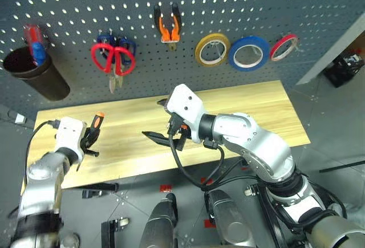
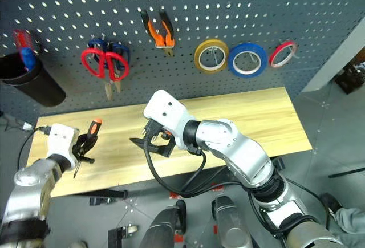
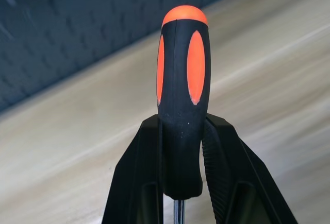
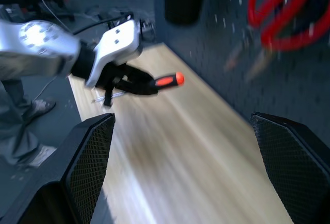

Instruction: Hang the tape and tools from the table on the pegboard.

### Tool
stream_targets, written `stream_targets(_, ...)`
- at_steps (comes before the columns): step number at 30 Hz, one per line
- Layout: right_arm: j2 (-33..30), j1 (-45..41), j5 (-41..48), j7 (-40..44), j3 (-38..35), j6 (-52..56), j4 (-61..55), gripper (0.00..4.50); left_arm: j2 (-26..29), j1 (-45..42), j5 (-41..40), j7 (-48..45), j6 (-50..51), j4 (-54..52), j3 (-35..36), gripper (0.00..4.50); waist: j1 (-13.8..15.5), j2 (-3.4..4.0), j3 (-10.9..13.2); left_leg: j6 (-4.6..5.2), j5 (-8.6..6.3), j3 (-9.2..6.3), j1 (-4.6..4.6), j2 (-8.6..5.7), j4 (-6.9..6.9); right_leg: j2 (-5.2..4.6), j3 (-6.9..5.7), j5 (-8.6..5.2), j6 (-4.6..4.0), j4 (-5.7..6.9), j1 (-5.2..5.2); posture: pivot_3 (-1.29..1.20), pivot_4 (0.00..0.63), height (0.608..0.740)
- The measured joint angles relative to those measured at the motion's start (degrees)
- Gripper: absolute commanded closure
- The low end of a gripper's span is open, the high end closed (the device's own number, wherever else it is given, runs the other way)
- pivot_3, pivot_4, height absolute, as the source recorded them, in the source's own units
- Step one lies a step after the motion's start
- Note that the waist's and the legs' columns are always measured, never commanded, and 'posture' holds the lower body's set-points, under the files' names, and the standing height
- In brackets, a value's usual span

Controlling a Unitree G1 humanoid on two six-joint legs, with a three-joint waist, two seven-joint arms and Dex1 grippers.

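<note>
Left gripper [image 3: 183,183] clenches screwdriver [image 3: 181,95]; shaft cut off at frame bottom, visible lower left from head views. Right gripper [image 4: 191,167] spread wide, empty

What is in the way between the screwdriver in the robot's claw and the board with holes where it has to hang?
Nothing visible. The left claw is shut on the screwdriver above the table's left end, and only bare tabletop lies between it and the pegboard. The open right claw sits off to the side.
</note>
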Motion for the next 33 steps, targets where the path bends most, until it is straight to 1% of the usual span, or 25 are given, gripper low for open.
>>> stream_targets(2, 0.0, 0.1, 0.1, 0.9, -0.2, -1.4, 0.3, 0.0, -2.9, 1.8, 0.2, 4.1, 0.0, -7.1, 1.4, 3.78, 0.4, -0.01, -1.1, -0.01, 0.0, -0.15, 0.17, 0.04, 0.03, 0.03, -0.21, 0.11, -0.1, 0.04, 0.23, -0.22, 0.109, 0.74)
stream_targets(4, 0.0, 0.2, 0.0, 1.3, -0.4, -2.9, 1.6, 0.0, -4.7, 1.7, 0.7, 8.3, -0.4, -12.2, 3.2, 3.78, 0.8, 0.03, -2.3, 0.04, 0.02, -0.3, 0.39, 0.05, 0.04, 0.09, -0.32, 0.33, -0.16, 0.05, 0.48, -0.22, 0.098, 0.74)
stream_targets(5, 0.0, 0.2, 0.0, 1.3, -0.6, -3.5, 2.2, 0.0, -5.4, 1.3, 1.1, 10.0, -1.0, -13.5, 4.1, 3.78, 1.0, 0.11, -2.7, 0.04, 0.06, -0.32, 0.62, 0.05, 0.03, 0.09, -0.33, 0.4, -0.14, 0.02, 0.68, -0.22, 0.095, 0.74)
stream_targets(6, 0.1, 0.2, 0.0, 1.3, -1.2, -4.1, 2.7, 0.0, -6.1, 0.6, 1.3, 12.1, -1.7, -14.9, 5.3, 3.78, 1.1, 0.12, -3.0, -0.01, 0.03, -0.3, 1.07, 0.05, 0.01, 0.09, -0.33, 0.42, -0.14, -0.01, 0.85, -0.22, 0.087, 0.74)
stream_targets(7, 0.1, 0.2, 0.0, 1.2, -1.6, -4.5, 2.8, 0.0, -6.4, 0.1, 1.4, 13.4, -2.3, -15.6, 6.1, 3.78, 1.1, 0.17, -3.3, -0.22, -0.09, -0.31, 1.25, 0.07, 0.0, 0.09, -0.35, 0.42, -0.12, -0.08, 1.05, -0.22, 0.084, 0.74)
stream_targets(9, 0.4, 0.0, 0.0, 1.1, -2.6, -5.1, 3.2, 0.0, -6.4, -1.8, 1.7, 15.9, -2.6, -16.1, 7.9, 3.78, 1.2, 0.35, -4.3, -0.23, -0.06, -0.42, 1.39, 0.1, 0.01, 0.11, -0.5, 0.46, -0.08, -0.2, 1.25, -0.22, 0.077, 0.74)
stream_targets(12, 2.1, -0.7, 0.0, 0.5, -3.9, -5.7, 4.5, 0.0, -4.9, -7.8, 1.8, 18.3, -2.7, -15.1, 9.0, 3.78, 1.3, 0.31, -5.2, -0.33, 0.08, -0.61, 1.55, 0.11, 0.03, 0.12, -0.7, 0.5, -0.11, -0.21, 1.5, -0.22, 0.07, 0.74)
stream_targets(14, 4.2, -2.6, 0.0, -0.5, -4.6, -5.8, 6.2, 0.0, -1.9, -16.0, 1.7, 19.7, -2.8, -11.4, 9.7, 3.78, 1.6, 0.22, -5.5, -0.46, 0.23, -0.82, 1.56, 0.11, 0.05, 0.12, -0.96, 0.57, -0.17, -0.21, 1.57, -0.22, 0.064, 0.74)
stream_targets(16, 5.7, -3.9, -0.2, -1.1, -4.7, -6.5, 7.4, 0.0, 0.6, -23.1, 1.7, 20.5, -4.5, -7.6, 10.1, 3.78, 1.5, 0.27, -6.1, -0.46, 0.25, -0.85, 1.56, 0.09, 0.03, 0.11, -1.01, 0.6, -0.17, -0.28, 1.59, -0.22, 0.062, 0.74)
stream_targets(17, 6.3, -4.7, -0.5, -1.5, -4.7, -6.9, 8.5, 0.0, 1.6, -26.2, 1.7, 20.5, -5.8, -5.1, 9.9, 3.78, 1.5, 0.34, -6.5, -0.41, 0.27, -0.85, 1.56, 0.08, 0.02, 0.1, -1.0, 0.61, -0.16, -0.31, 1.6, -0.22, 0.058, 0.74)
stream_targets(18, 6.7, -5.4, -0.8, -1.8, -4.7, -7.4, 9.5, 0.0, 2.3, -28.9, 1.8, 20.5, -7.4, -2.3, 9.6, 3.78, 1.4, 0.45, -7.0, -0.13, 0.42, -0.85, 1.56, 0.06, 0.01, 0.09, -0.97, 0.62, -0.15, -0.33, 1.6, -0.22, 0.058, 0.74)
stream_targets(21, 7.3, -6.7, -2.1, -2.1, -4.8, -8.9, 11.8, 0.0, 3.1, -32.9, 2.7, 20.1, -11.6, 4.8, 7.8, 3.78, 1.1, 0.64, -7.7, -0.11, 0.39, -0.85, 1.56, 0.03, -0.03, 0.08, -0.91, 0.62, -0.15, -0.38, 1.6, -0.23, 0.049, 0.74)
stream_targets(25, 9.0, -8.6, -3.1, -2.6, -4.7, -11.2, 15.1, 0.0, 3.8, -38.0, 4.9, 19.4, -18.3, 17.3, 4.3, 3.78, 0.5, 0.56, -7.7, -0.13, 0.41, -1.01, 1.55, 0.02, -0.01, 0.09, -1.01, 0.63, -0.16, -0.29, 1.59, -0.23, 0.046, 0.74)
stream_targets(29, 9.4, -9.3, -4.2, -2.6, -4.7, -12.4, 15.8, 0.0, 5.3, -40.9, 6.3, 19.5, -24.5, 25.6, 3.4, 3.78, -0.5, 0.51, -8.1, -0.15, 0.42, -1.05, 1.55, -0.01, -0.01, 0.08, -1.0, 0.63, -0.17, -0.28, 1.58, -0.22, 0.039, 0.74)
stream_targets(33, 9.9, -9.3, -4.4, -2.1, -4.6, -12.5, 16.0, 0.0, 5.4, -42.7, 7.3, 20.6, -29.9, 33.6, 2.8, 3.78, -1.3, 0.59, -8.8, -0.14, 0.42, -1.11, 1.55, -0.02, -0.03, 0.08, -1.04, 0.63, -0.16, -0.26, 1.6, -0.22, 0.042, 0.74)
